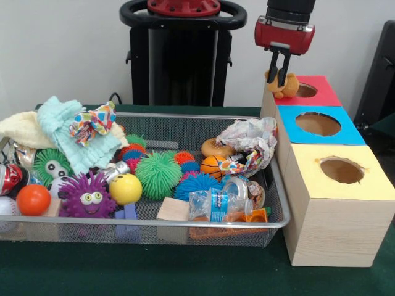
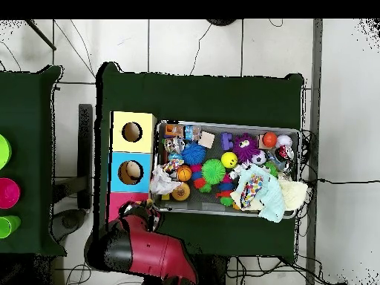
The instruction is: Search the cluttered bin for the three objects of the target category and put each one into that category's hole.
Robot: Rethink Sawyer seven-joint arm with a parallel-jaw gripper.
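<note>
My gripper (image 1: 281, 79) hangs over the left edge of the red box (image 1: 324, 94) and is shut on a small tan-brown plush animal (image 1: 290, 84). The plush sits just left of the red box's round hole (image 1: 307, 90), at about the height of the box top. The wire mesh basket (image 1: 154, 223) lies to the left, full of clutter. I cannot see a yellow duck or a striped tiger in it. In the overhead view the arm (image 2: 152, 249) covers most of the red box (image 2: 117, 202), and the plush is hidden.
The blue box (image 1: 345, 132) and the yellow box (image 1: 327, 216) stand in line nearer the camera, right of the basket. The basket holds spiky puffer balls (image 1: 158, 174), a yellow ball (image 1: 125, 189), an orange ball (image 1: 33, 200), cloths (image 1: 68, 132), crumpled paper (image 1: 253, 137) and a plastic bottle (image 1: 216, 205).
</note>
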